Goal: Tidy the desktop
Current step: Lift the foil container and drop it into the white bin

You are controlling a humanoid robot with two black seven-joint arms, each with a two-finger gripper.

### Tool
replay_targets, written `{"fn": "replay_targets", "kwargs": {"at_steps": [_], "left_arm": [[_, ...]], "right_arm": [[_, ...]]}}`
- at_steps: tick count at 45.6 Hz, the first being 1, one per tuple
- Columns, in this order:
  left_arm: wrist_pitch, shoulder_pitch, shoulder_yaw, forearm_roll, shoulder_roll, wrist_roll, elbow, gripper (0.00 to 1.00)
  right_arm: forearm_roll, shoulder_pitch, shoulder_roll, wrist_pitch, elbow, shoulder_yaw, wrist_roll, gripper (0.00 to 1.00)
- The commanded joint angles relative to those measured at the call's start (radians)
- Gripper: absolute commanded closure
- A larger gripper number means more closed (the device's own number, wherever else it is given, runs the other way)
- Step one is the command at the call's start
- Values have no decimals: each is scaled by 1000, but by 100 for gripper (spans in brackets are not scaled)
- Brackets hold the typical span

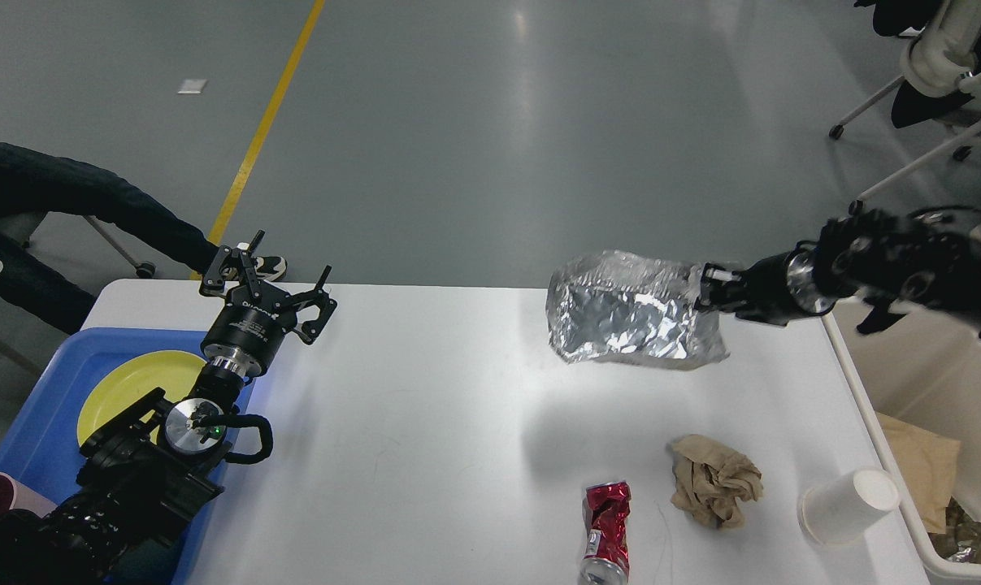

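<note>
Blue tray (39,431) holds yellow plate (128,390); left claw (275,280) wide; right claw (705,288) grips foil bag (628,317).

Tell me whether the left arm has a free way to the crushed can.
Probably yes: the left gripper is open and empty, and only bare desktop lies between it and the can, though it is far.
</note>
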Motion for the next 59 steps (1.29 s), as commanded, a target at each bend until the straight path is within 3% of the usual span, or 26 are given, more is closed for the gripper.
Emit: {"fn": "replay_targets", "kwargs": {"at_steps": [1,9,17,23,30,36,37,38,41,59], "left_arm": [[0,0,0,0,-1,0,0,4],[0,0,0,0,2,0,0,4],[0,0,0,0,2,0,0,4],[0,0,0,0,-1,0,0,4],[0,0,0,0,2,0,0,4],[0,0,0,0,2,0,0,4],[0,-1,0,0,-1,0,0,4],[0,0,0,0,-1,0,0,4],[0,0,0,0,-1,0,0,4],[0,0,0,0,2,0,0,4]], "right_arm": [[-9,134,-110,88,-2,-25,0,100],[-36,217,-187,96,-46,-69,-2,100],[-52,37,-180,37,-305,-106,-2,100],[-35,-214,-164,-122,-475,-86,-2,100],[-35,-420,-144,-398,-522,-40,0,100],[-36,-538,-144,-460,-564,-6,1,100],[-36,-550,-143,-460,-575,-6,1,88],[-36,-561,-143,-460,-584,-6,1,70],[-36,-586,-144,-464,-598,-5,8,0],[-38,-603,-109,-428,-566,-14,12,0]]}}
